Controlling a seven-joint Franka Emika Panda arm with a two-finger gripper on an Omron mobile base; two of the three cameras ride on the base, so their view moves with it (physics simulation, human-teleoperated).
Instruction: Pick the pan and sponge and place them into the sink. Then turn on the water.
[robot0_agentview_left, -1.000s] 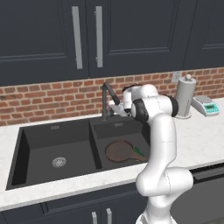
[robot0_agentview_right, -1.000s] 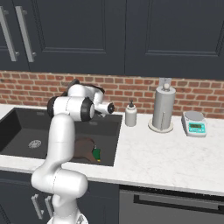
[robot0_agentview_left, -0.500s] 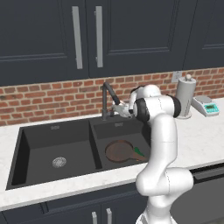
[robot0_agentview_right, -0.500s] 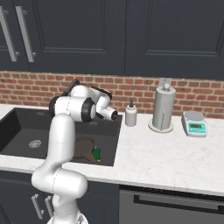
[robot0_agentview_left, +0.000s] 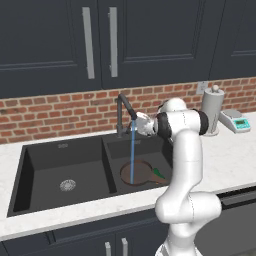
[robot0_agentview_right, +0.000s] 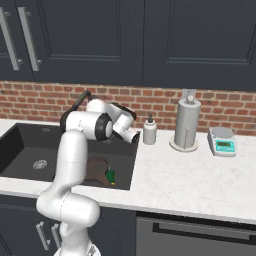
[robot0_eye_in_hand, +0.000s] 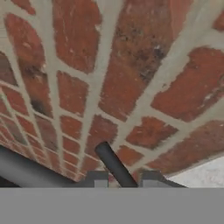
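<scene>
The dark brown pan (robot0_agentview_left: 139, 173) (robot0_agentview_right: 97, 169) lies in the narrower right basin of the black sink (robot0_agentview_left: 60, 150) (robot0_agentview_right: 25, 145). Beside its handle rests the green-and-yellow sponge (robot0_agentview_left: 158, 173) (robot0_agentview_right: 110, 176). A thin light-blue stream of water (robot0_agentview_left: 132, 152) drops from the dark gooseneck faucet (robot0_agentview_left: 125, 106) onto the pan. My gripper (robot0_agentview_left: 136, 124) (robot0_eye_in_hand: 124, 180) hangs right beside the spout, pointing at the brick wall. Its fingertips (robot0_eye_in_hand: 99, 179) stand apart, with the faucet's dark lever (robot0_eye_in_hand: 112, 164) running between them, and I see no contact.
On the counter to the right stand a soap bottle (robot0_agentview_right: 149, 131), a paper-towel holder (robot0_agentview_right: 186, 124) (robot0_agentview_left: 213, 110) and a small scale (robot0_agentview_right: 223, 142) (robot0_agentview_left: 236, 120). The wide left basin has a silver drain (robot0_agentview_left: 68, 185). Dark cabinets hang overhead.
The water stream has appeared from the faucet and now falls onto the pan. The hand has edged slightly to the right. Pan and sponge lie as before.
</scene>
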